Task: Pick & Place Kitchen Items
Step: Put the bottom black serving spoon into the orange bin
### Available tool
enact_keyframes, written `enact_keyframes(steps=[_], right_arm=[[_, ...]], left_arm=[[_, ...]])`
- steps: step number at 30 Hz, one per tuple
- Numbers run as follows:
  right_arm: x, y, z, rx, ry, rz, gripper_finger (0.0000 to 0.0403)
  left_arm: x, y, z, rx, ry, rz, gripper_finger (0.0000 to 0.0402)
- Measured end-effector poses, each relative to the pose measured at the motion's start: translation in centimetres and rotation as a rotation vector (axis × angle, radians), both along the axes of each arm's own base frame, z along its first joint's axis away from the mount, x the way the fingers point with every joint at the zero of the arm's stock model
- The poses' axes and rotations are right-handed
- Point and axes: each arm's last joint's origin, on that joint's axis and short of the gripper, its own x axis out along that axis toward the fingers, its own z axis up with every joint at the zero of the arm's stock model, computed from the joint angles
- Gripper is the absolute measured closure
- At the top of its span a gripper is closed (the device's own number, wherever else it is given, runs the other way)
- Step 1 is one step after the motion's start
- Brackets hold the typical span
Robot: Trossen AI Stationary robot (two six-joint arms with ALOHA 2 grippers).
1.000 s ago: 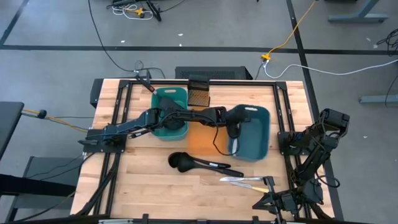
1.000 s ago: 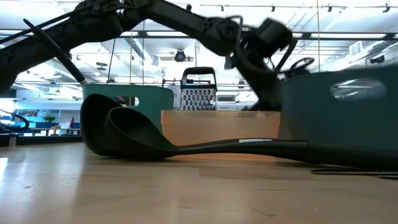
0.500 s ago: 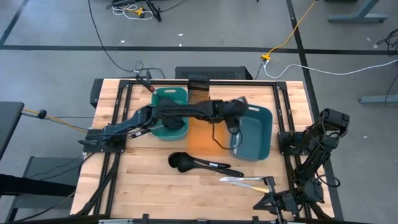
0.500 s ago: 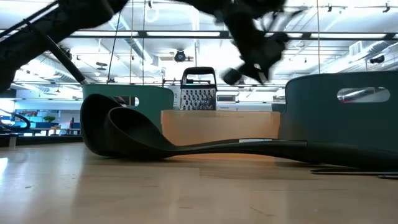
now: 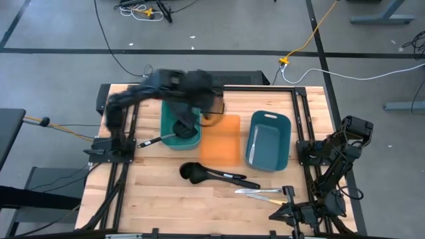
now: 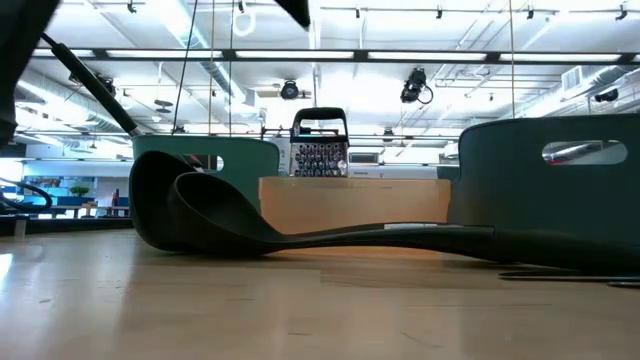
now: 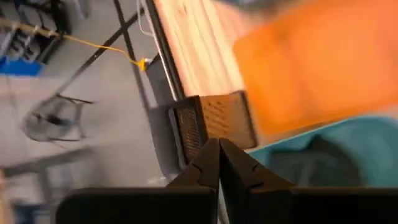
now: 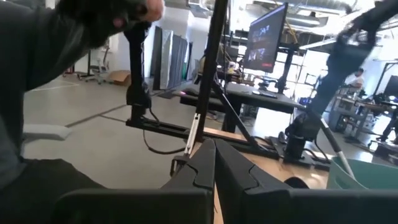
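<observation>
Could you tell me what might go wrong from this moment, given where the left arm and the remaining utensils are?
1. The left gripper, fingers together and holding nothing, is above the teal tray near the mesh box; a low move could knock the box.
2. A handle sticks out over the teal tray's rim and could be snagged or levered out.
3. The two ladles lie overlapping, so gripping one may drag the other.
</observation>
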Motion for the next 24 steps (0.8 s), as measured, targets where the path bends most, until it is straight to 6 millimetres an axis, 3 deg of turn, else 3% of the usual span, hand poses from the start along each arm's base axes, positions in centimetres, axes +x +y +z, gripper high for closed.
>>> enact_keyframes(steps=[7,10,13,16,19,24], right_arm=[[0.0,0.0,0.0,0.016,0.008,-0.015,0.0392],[0.1,-0.1,-0.1,0.020,0.016,-0.017,0.0392],[0.2,-0.1,-0.2,0.022,0.018,-0.020,0.0392],[0.3,-0.2,-0.2,0.027,0.020,-0.020,0.0392],[0.5,-0.2,-0.2,0.031,0.022,-0.020,0.0392],[0.6,-0.3,-0.4,0.029,0.030,-0.022,0.0392]], left_arm=[[-9.6,-1.8,7.4,-0.469,-0.425,0.064,0.0398],[-12.6,-3.1,9.8,-0.568,-0.640,0.111,0.0399],[-15.3,-4.6,10.8,-0.565,-0.784,0.164,0.0399],[-18.1,-5.7,10.7,-0.552,-0.846,0.196,0.0400],[-19.2,-6.5,9.0,-0.601,-0.875,0.175,0.0400],[-17.3,-8.3,2.3,-0.649,-0.976,0.095,0.0400]])
